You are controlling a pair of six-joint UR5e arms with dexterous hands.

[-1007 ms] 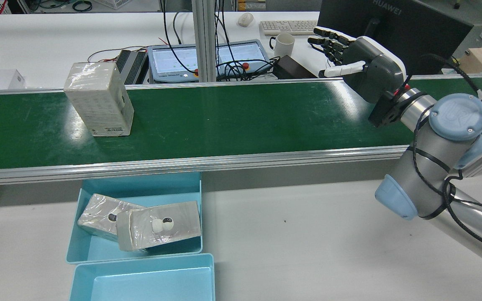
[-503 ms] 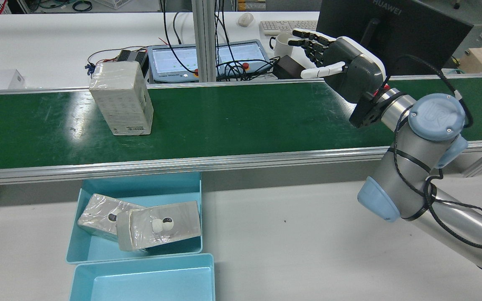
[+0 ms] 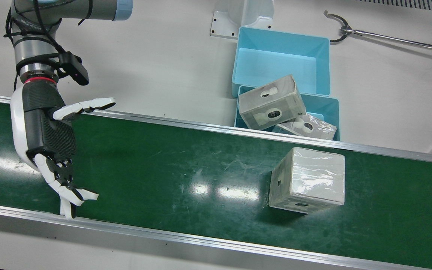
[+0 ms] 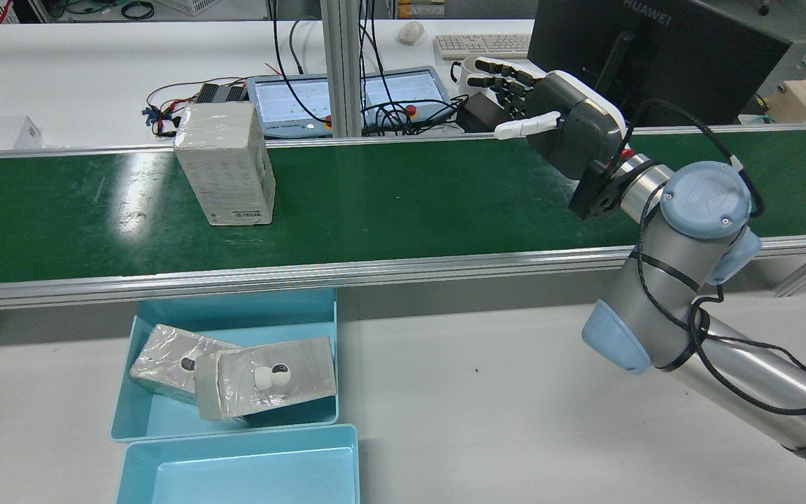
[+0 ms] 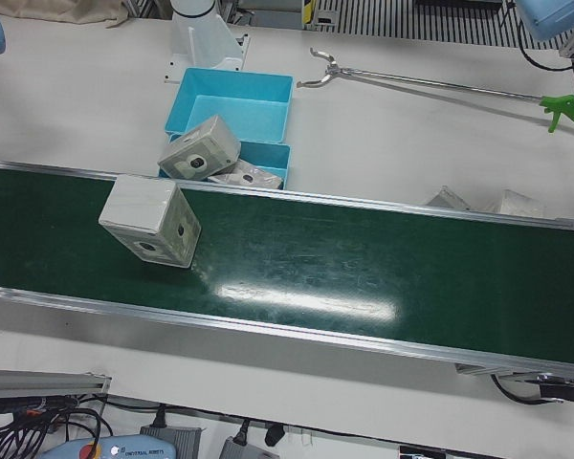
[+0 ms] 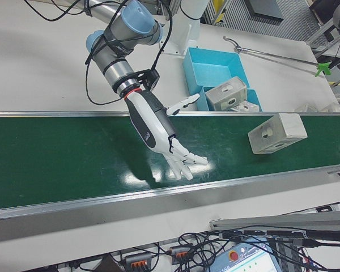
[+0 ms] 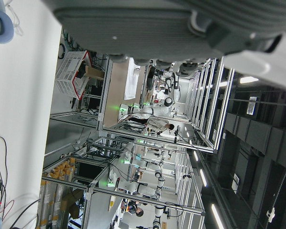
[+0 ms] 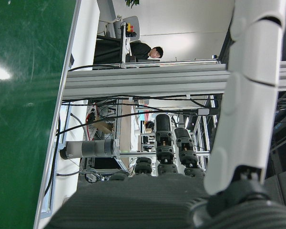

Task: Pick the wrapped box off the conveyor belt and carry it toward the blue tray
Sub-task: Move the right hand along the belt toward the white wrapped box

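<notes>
A robotics lab: a green conveyor belt (image 4: pixel 403 203), cabled desks with a monitor (image 4: pixel 662 49), racks of other robot arms (image 7: pixel 143 110).

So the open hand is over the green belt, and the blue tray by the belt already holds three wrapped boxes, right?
Not three: the tray holds two boxes, as the rear view shows. The right hand is indeed open over the belt.

A plastic-wrapped grey-white box (image 3: pixel 306 180) stands upright on the green conveyor belt (image 3: pixel 186 180), untouched
</notes>
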